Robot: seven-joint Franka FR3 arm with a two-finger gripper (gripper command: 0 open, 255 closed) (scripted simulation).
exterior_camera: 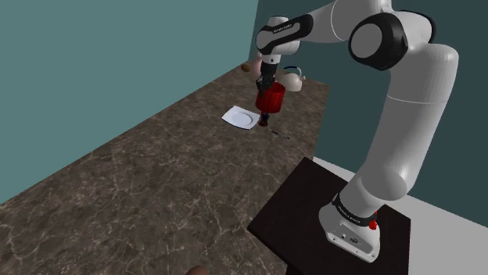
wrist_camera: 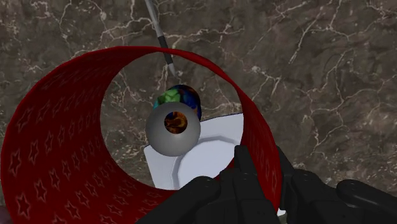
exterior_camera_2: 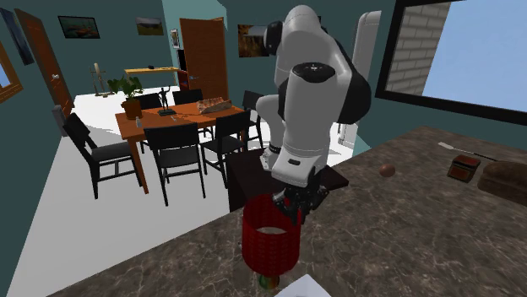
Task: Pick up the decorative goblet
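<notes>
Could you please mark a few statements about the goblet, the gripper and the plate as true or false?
1. The goblet has a red cup. True.
2. The gripper is open and clear of the goblet. False: its fingers clasp the cup's wall at the rim.
3. The plate beside the goblet is white. True.
4. The goblet lies on its side. False: it is upright, with its mouth toward the gripper.
</notes>
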